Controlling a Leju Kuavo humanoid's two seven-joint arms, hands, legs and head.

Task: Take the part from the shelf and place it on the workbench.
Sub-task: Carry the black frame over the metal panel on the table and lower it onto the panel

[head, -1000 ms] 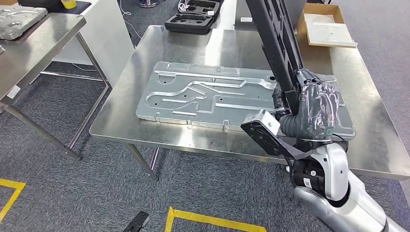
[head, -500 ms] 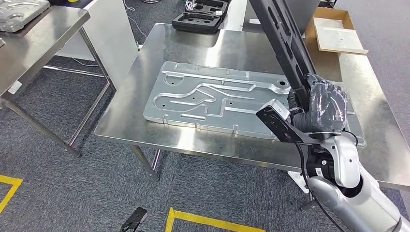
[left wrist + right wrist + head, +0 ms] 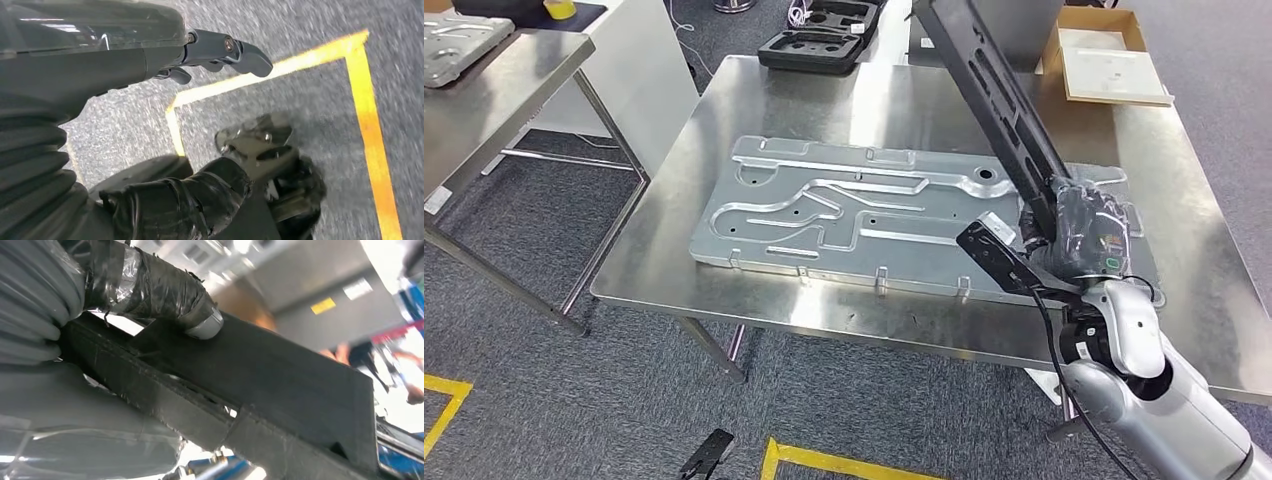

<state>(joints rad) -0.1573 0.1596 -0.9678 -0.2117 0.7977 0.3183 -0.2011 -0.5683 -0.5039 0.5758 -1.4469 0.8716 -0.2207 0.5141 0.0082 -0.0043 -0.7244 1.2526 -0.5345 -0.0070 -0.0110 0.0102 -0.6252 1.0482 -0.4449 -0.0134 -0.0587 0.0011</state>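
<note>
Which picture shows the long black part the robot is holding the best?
The head view: the long black part shows along most of its length, slanting up from the right hand over the steel workbench. The right wrist view shows a close stretch of it under the fingers. The left wrist view looks at the floor.

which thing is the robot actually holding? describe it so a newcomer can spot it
Start at the steel workbench in the middle. At its right end, the right hand grips a long black part that slants up over the table. Unlike the silver grooved plate lying flat beneath, it is dark and narrow.

long black part (image 3: 999,105), tilted above workbench (image 3: 754,310)
</note>
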